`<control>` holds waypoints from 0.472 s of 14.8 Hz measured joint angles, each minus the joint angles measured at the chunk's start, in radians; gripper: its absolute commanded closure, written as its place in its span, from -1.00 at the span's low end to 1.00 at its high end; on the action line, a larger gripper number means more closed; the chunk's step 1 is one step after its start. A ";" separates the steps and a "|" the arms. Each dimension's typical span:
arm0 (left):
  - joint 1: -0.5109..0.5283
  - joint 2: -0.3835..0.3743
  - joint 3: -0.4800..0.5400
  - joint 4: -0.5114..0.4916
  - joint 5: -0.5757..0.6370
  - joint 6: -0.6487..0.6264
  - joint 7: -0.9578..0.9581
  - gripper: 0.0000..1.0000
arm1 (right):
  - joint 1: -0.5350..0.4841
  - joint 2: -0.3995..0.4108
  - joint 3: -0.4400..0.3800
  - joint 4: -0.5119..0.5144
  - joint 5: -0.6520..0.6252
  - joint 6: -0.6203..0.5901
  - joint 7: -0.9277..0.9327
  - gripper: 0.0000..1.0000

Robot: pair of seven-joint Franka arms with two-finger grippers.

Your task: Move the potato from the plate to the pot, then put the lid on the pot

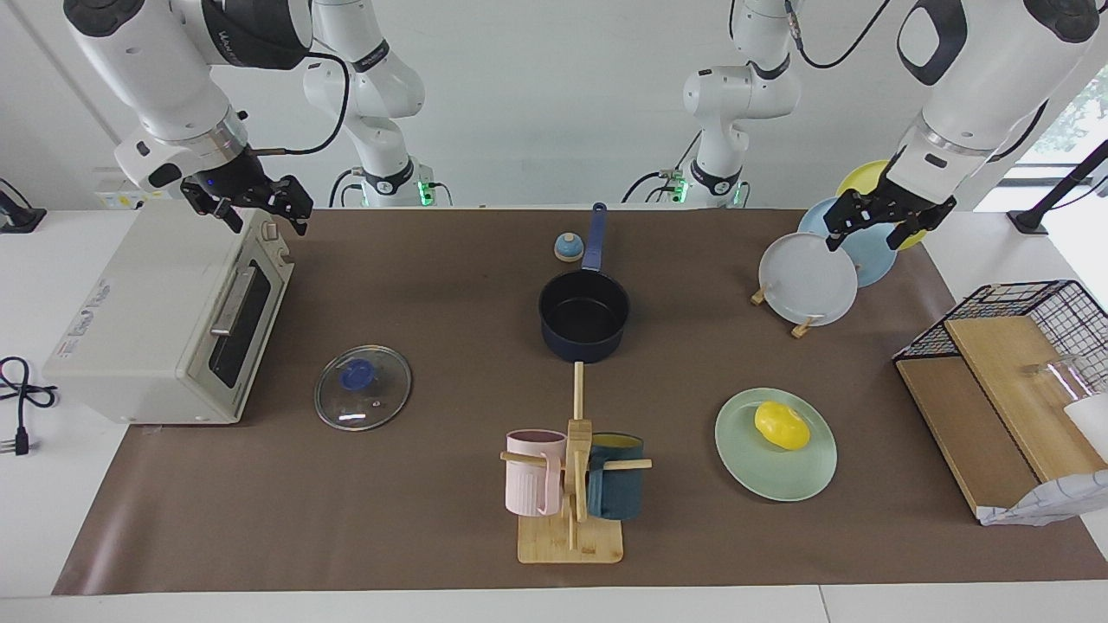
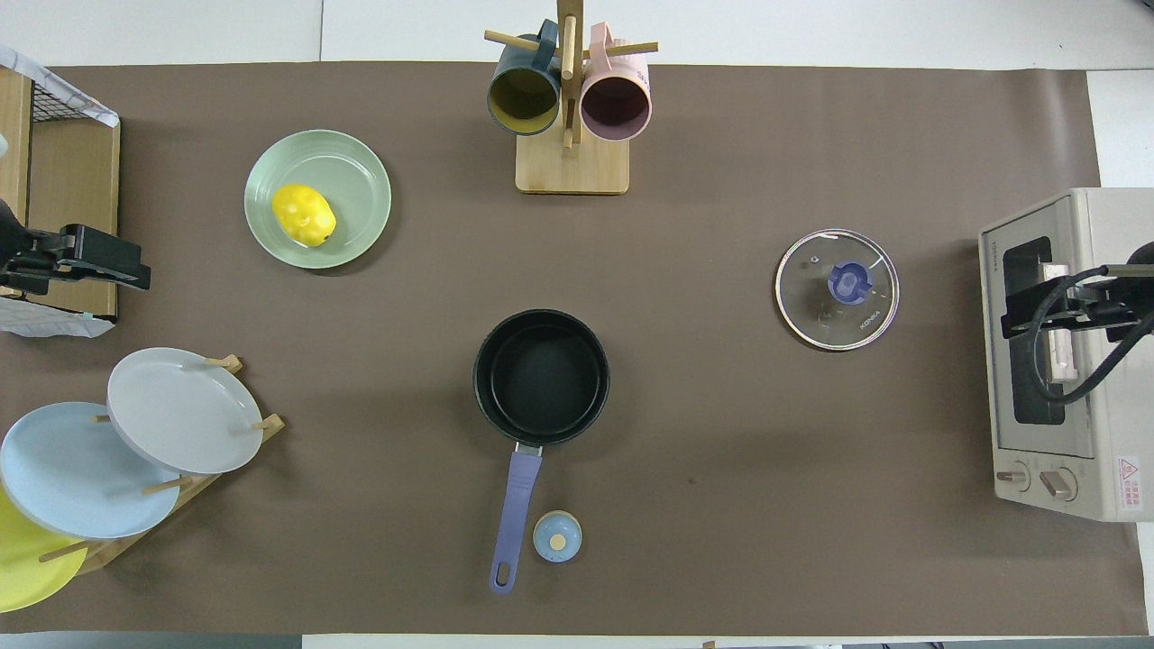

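Potato sits on the green plate, toward the left arm's end of the brown-covered desk. Pot is empty mid-desk, lid flat near the toaster oven. Both claws, left and right, hang released, holding nothing. White wall at the back.

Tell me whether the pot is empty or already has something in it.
Empty. The pot shows only its bare black inside in the overhead view; the potato lies on the plate, and the lid rests flat on the table.
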 measured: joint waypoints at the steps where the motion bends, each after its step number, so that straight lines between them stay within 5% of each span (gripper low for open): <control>1: 0.000 0.000 0.000 0.000 0.000 0.000 0.000 -1.00 | 0.000 0.000 0.000 0.000 0.000 0.000 0.000 -1.00; 7: 0.000 0.000 0.000 0.000 0.000 0.012 0.000 -1.00 | 0.000 0.000 0.000 0.000 0.000 0.000 0.000 -1.00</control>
